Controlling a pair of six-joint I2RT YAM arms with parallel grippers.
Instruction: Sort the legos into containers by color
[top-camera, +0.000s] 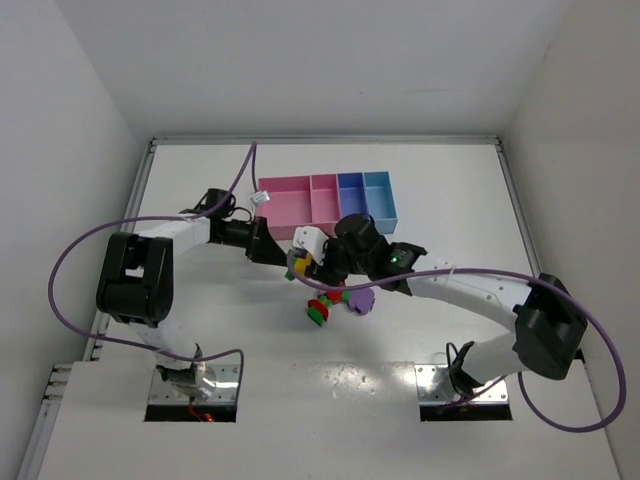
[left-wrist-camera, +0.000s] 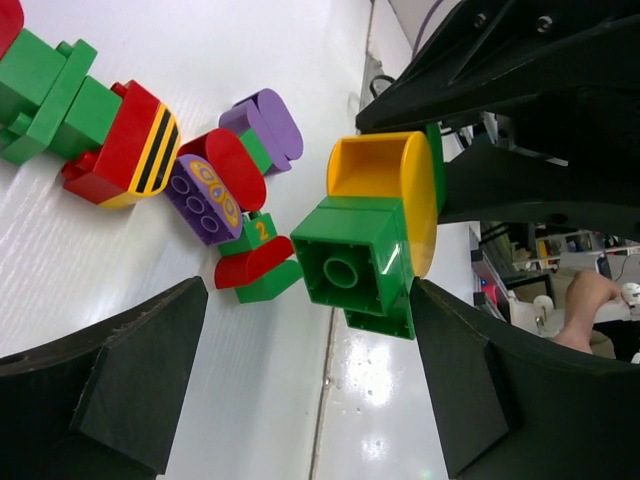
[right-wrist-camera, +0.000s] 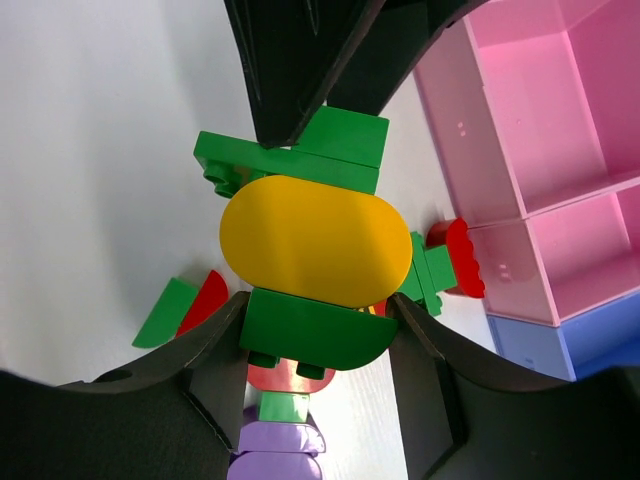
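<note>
A clump of a yellow oval brick (right-wrist-camera: 315, 250) between green bricks (left-wrist-camera: 355, 260) hangs above the table (top-camera: 200, 340), in front of the bins in the top view (top-camera: 298, 265). My right gripper (right-wrist-camera: 318, 320) is shut on its lower green half-round brick (right-wrist-camera: 310, 330); it also shows in the top view (top-camera: 325, 262). My left gripper (left-wrist-camera: 305, 330) is open around the clump's other green end, one finger (left-wrist-camera: 470, 380) touching it, the other (left-wrist-camera: 130, 380) well apart. Loose red, green and purple legos (top-camera: 322, 306) lie just below. The four bins (top-camera: 300, 205) stand behind.
In the left wrist view the loose pile holds a purple brick (left-wrist-camera: 265, 125), a red striped brick (left-wrist-camera: 130, 150) and green bricks (left-wrist-camera: 50, 90). In the right wrist view a red-topped green piece (right-wrist-camera: 450, 265) lies beside the pink bins (right-wrist-camera: 520, 130) and the blue bin (right-wrist-camera: 560, 335).
</note>
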